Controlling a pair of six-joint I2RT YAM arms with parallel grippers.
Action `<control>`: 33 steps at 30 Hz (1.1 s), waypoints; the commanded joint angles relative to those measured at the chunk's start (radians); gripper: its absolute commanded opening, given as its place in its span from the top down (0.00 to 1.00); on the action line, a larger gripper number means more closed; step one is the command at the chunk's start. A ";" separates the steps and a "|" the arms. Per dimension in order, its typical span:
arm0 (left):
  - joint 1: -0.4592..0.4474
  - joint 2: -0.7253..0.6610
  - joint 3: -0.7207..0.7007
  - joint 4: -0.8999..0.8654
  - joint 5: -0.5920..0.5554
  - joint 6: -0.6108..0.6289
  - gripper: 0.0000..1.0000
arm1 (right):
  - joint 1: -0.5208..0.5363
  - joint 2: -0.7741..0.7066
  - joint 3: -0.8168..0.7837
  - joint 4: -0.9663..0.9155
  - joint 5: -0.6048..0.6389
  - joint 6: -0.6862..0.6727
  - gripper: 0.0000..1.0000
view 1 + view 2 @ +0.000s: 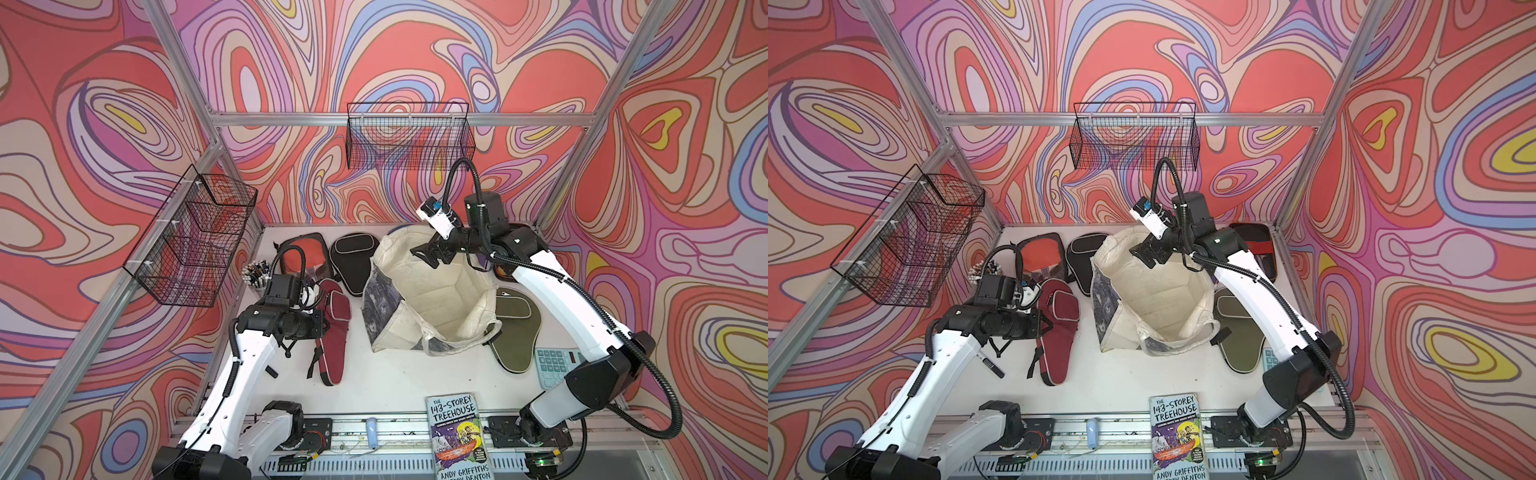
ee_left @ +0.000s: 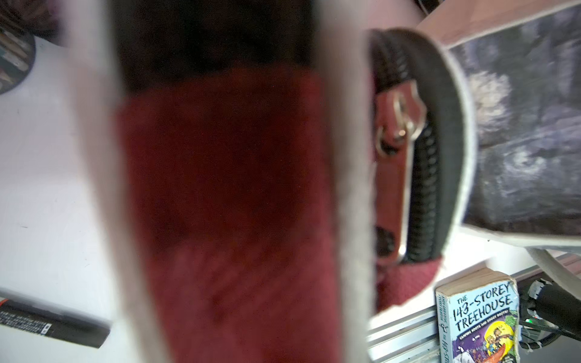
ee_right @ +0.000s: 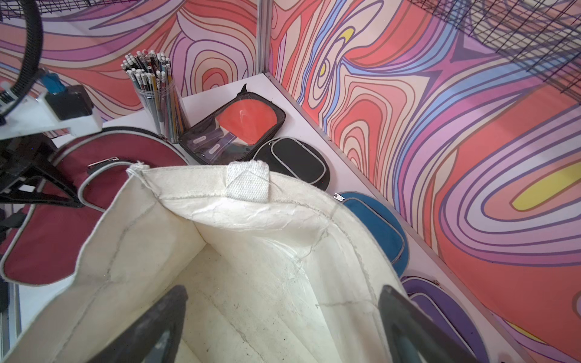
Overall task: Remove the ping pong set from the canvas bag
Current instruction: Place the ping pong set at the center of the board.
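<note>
Canvas bag centre; book before it; calculator right; pencil cup left, behind.

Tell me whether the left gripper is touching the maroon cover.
Touching: the left wrist view shows the left gripper clamped on the maroon cover.

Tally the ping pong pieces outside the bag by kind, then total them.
Zip covers: 5 (maroon, black, olive, blue, purple)
Clear cases: 2
Total: 7
</note>
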 commanded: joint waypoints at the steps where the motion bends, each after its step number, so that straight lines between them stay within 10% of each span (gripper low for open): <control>1: 0.021 -0.011 -0.028 0.146 0.072 -0.008 1.00 | -0.006 -0.022 -0.012 0.007 -0.020 -0.022 0.02; 15: 0.058 0.119 -0.081 0.155 -0.053 -0.045 0.99 | -0.008 -0.018 -0.007 0.004 -0.022 -0.012 0.02; 33: 0.057 0.174 -0.032 0.099 -0.163 -0.071 0.60 | -0.008 -0.016 0.022 -0.036 0.001 -0.014 0.02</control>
